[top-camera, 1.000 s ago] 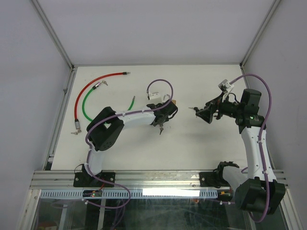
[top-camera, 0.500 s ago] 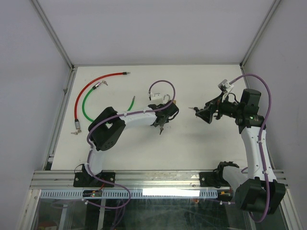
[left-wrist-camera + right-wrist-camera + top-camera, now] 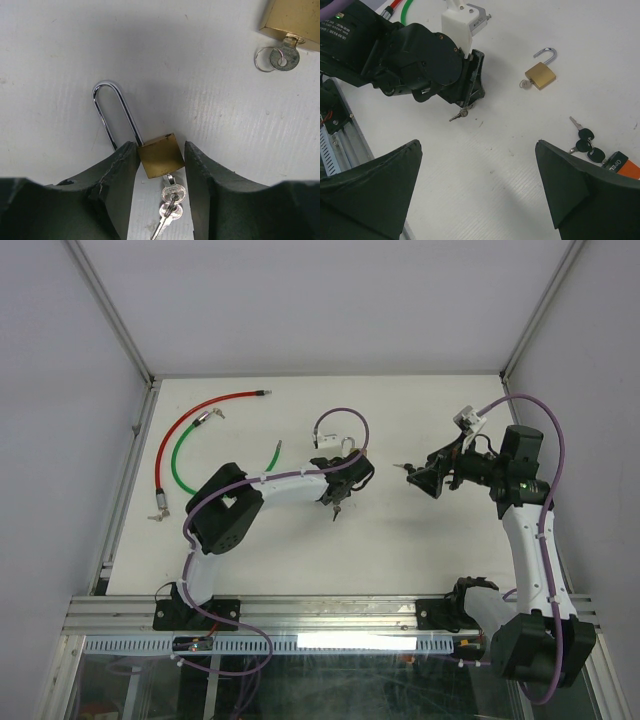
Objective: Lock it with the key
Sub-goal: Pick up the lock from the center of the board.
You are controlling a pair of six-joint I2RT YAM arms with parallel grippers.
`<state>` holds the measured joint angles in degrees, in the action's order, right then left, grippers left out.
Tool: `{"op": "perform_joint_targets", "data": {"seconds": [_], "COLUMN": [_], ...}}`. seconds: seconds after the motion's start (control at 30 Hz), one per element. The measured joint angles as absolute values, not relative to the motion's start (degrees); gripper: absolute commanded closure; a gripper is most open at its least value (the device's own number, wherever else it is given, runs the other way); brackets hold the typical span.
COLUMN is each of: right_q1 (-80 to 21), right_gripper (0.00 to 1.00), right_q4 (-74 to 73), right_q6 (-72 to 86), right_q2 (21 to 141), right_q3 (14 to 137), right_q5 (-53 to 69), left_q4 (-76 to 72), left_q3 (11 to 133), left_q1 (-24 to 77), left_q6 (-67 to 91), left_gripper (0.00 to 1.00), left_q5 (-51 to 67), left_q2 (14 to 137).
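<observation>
Now the left gripper (image 3: 161, 146) is pinching the padlock (image 3: 160, 161) by its brass body, flat on the table (image 3: 225, 100), keys (image 3: 171, 200) sticking out of its base. Meanwhile the right gripper (image 3: 479, 145) is hovering off to the side, jaws wide apart, holding nothing.

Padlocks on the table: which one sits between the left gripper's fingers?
The long-shackled padlock, with keys attached; the short-shackled padlock lies apart, untouched.

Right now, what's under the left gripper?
A brass padlock sits between the left gripper's fingers, keys in its keyhole. One finger covers the shackle's free end, so whether it is latched cannot be seen.
</observation>
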<state>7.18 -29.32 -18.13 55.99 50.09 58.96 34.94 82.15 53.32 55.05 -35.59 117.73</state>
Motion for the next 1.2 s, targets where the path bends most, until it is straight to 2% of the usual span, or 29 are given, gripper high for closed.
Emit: {"op": "perform_joint_targets", "data": {"seconds": [0.3,0.67,0.97,1.2], "right_q1": [6.9,6.9,6.8,6.7], "right_gripper": [0.00,0.00,0.03,0.05], "right_q4": [-28.5,-21.2,-4.3,-0.3], "right_q6": [-17.5,-9.7,6.4,11.2], "right_q2": [56.0,56.1,58.0,59.0], "right_q3": [49.8,44.8,35.5,34.4], "right_q5": [59.3,60.4,63.9,65.1], "left_q4": [33.6,26.2,10.2,-2.4], "left_q3": [81.1,72.8,60.1,52.1], "left_q1": [53.3,53.3,53.3,53.3], "left_q6": [52.0,46.5,37.4,28.6], "left_gripper": [0.72,0.88,0.94,0.97], "left_q5": [-35.9,-35.1,-26.5,-16.2], "left_q2": [116.8,109.8,100.3,95.7]}}
